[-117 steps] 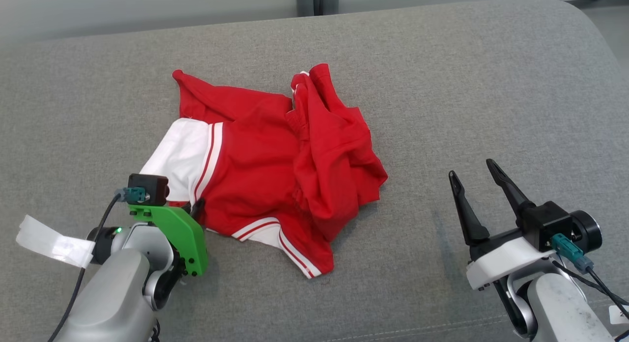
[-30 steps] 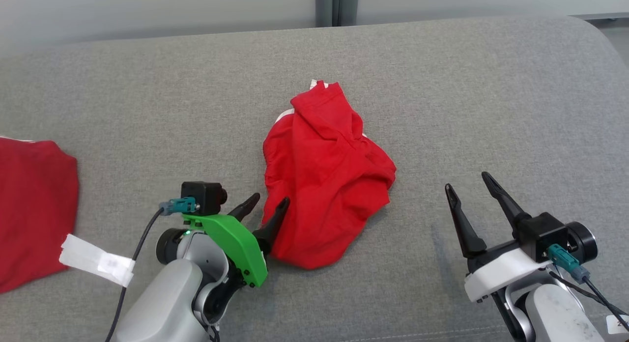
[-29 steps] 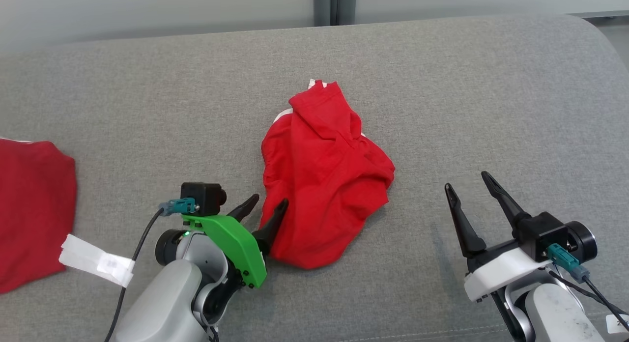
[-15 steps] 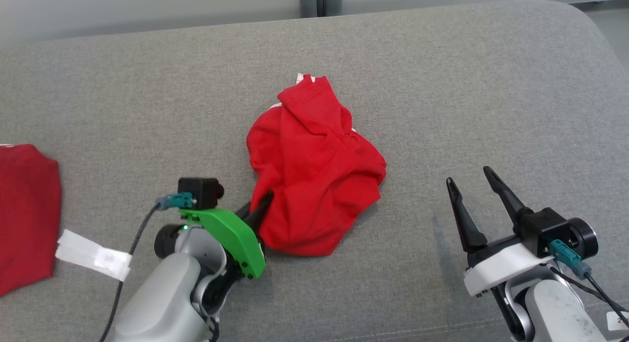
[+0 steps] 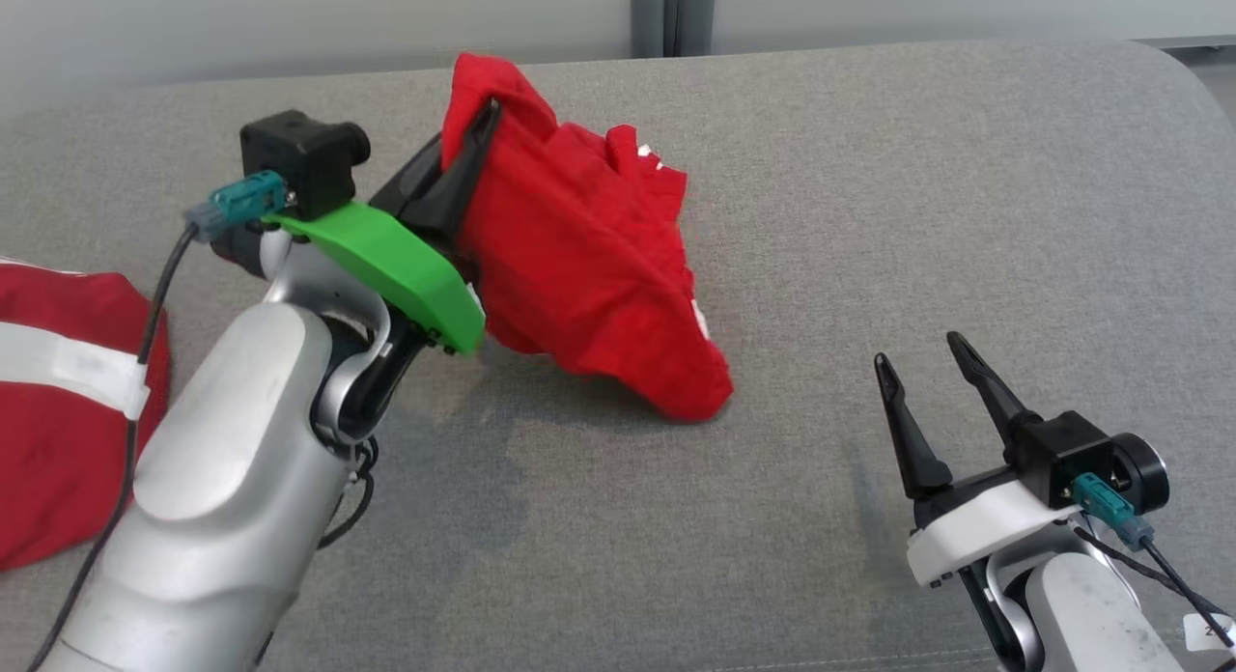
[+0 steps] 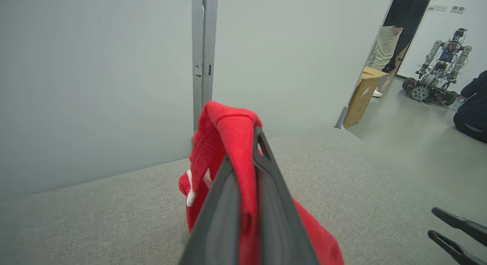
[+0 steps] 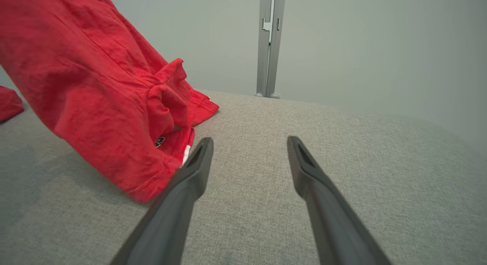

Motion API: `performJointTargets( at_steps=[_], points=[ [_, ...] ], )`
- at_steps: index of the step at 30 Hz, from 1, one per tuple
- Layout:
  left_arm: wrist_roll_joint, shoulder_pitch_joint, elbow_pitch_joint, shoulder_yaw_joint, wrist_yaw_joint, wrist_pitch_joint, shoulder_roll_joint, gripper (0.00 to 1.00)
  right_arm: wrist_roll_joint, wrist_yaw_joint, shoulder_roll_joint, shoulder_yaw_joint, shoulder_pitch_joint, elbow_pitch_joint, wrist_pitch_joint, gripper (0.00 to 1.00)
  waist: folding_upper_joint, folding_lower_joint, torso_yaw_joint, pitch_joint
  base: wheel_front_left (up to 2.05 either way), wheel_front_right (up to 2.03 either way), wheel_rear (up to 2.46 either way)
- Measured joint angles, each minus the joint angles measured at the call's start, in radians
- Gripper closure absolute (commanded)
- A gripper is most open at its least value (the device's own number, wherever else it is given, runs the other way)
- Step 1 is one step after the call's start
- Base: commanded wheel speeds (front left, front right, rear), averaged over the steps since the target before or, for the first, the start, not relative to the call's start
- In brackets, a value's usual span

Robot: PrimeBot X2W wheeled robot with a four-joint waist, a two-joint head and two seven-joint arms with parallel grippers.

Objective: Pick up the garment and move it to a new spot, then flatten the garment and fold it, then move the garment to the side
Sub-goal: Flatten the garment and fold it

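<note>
Found the red garment (image 5: 579, 257) crumpled and creased, plain red over most of its surface, with small flashes of white trim (image 5: 697, 320) along one edge and a small dark mark near the hem in the right wrist view. Noted its upper end pinched in the left gripper (image 5: 480, 122), both dark fingers (image 6: 274, 204) pressed flat together with a fold of red cloth between them and draped over their tips. Saw the remainder hanging down and to the right from that grip, the lowest hem apparently touching the grey upholstered surface (image 5: 917, 170) near its middle. Recorded the right gripper (image 5: 918, 350) low at the right, apart from the garment in the head view, fingers spread wide and holding nothing. Logged a second red garment (image 5: 58, 440) lying at the far left edge of the surface. Noted a tilted cardboard box (image 6: 361, 97) by a doorway in the left wrist view; could not see its contents.
</note>
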Motion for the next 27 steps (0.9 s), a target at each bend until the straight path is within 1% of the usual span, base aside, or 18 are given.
performJointTargets(
  at_steps=[3,8,15,18,22,23,24,27],
  points=[
    [0.033,-0.053,-0.032,-0.001,0.0,-0.004,0.016,1.0,0.0,0.003,0.005,0.017,-0.001,0.004,0.0,0.0,0.0,0.0,0.002,-0.011,0.0,0.0,0.0],
    [0.088,-0.13,-0.061,-0.002,0.004,-0.012,0.023,1.0,0.0,0.009,0.007,0.033,-0.005,0.011,0.0,0.0,0.0,0.0,-0.009,-0.024,0.0,0.0,0.0],
    [0.143,-0.139,-0.096,-0.088,0.004,-0.007,0.016,1.0,0.0,0.009,0.008,0.032,-0.004,0.015,0.0,0.0,0.0,0.0,-0.04,-0.031,0.0,0.0,0.0],
    [0.144,-0.074,-0.112,-0.129,0.002,0.002,0.01,1.0,0.0,0.009,0.008,0.024,-0.002,0.017,0.0,0.0,0.0,0.0,-0.052,-0.029,0.0,0.0,0.0],
    [0.138,0.085,-0.126,-0.182,0.001,-0.002,0.006,1.0,0.005,0.006,0.006,-0.006,0.009,0.017,0.0,0.0,0.0,0.0,-0.057,-0.026,0.0,0.0,0.0],
    [0.135,0.122,-0.126,-0.185,0.002,-0.013,0.005,1.0,0.006,-0.003,0.004,-0.017,0.014,0.017,0.0,0.0,0.0,0.0,-0.055,-0.026,0.0,0.0,0.0],
    [0.125,0.158,-0.126,-0.184,0.005,-0.025,0.004,1.0,0.007,-0.009,0.002,-0.026,0.023,0.017,0.0,0.0,0.0,0.0,-0.051,-0.027,0.0,0.0,0.0],
    [0.117,0.259,-0.123,-0.179,0.034,-0.052,0.016,1.0,0.008,-0.012,-0.004,-0.047,0.045,0.019,0.0,0.0,0.0,0.0,-0.037,-0.033,0.0,0.0,0.0]
  ],
)
